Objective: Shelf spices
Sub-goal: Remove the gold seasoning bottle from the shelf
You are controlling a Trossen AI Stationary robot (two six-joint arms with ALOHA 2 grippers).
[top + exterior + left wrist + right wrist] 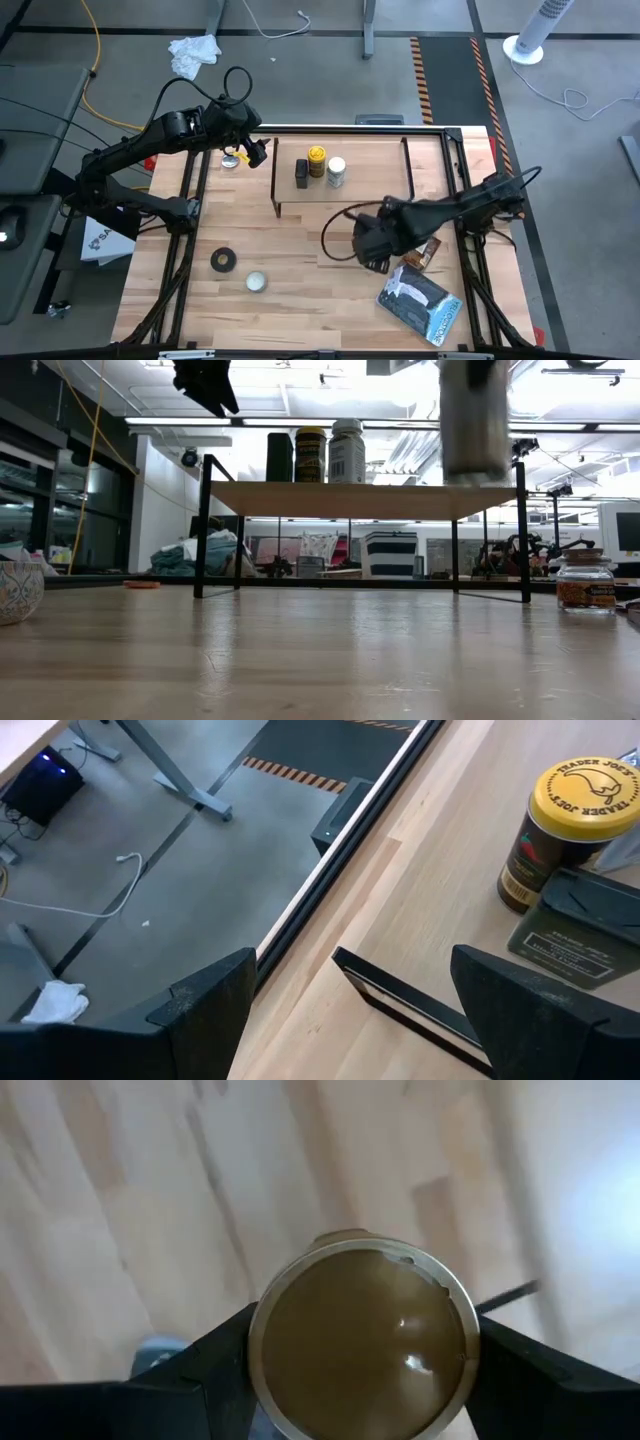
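Observation:
On the shelf (345,190), three spices stand on their bases: a dark bottle (301,173), a yellow-lidded jar (316,160) and a white-capped bottle (336,172). My right gripper (370,248) hovers over the table near the shelf's near edge, shut on a tan-lidded jar (360,1340). In the low view this jar shows as a blurred upright cylinder (473,420). My left gripper (258,150) is open and in the air by the shelf's far left corner. Its wrist view shows the yellow-lidded jar (578,830) and the dark bottle (570,930). A small brown-topped jar (585,580) stands on the table. My right gripper pinches the tan-lidded jar between its two fingers, one finger (215,1355) on each side, just below the round lid (360,1330). The fingers come from above, pointing down. The jar is upright and lifted clear of the table, higher than the shelf's plank.
A brown packet (427,253) and a blue-and-white packet (418,303) lie near the table's right near corner. A black tape roll (224,260) and a patterned bowl sit left of centre, with a tin (232,158) under the left arm.

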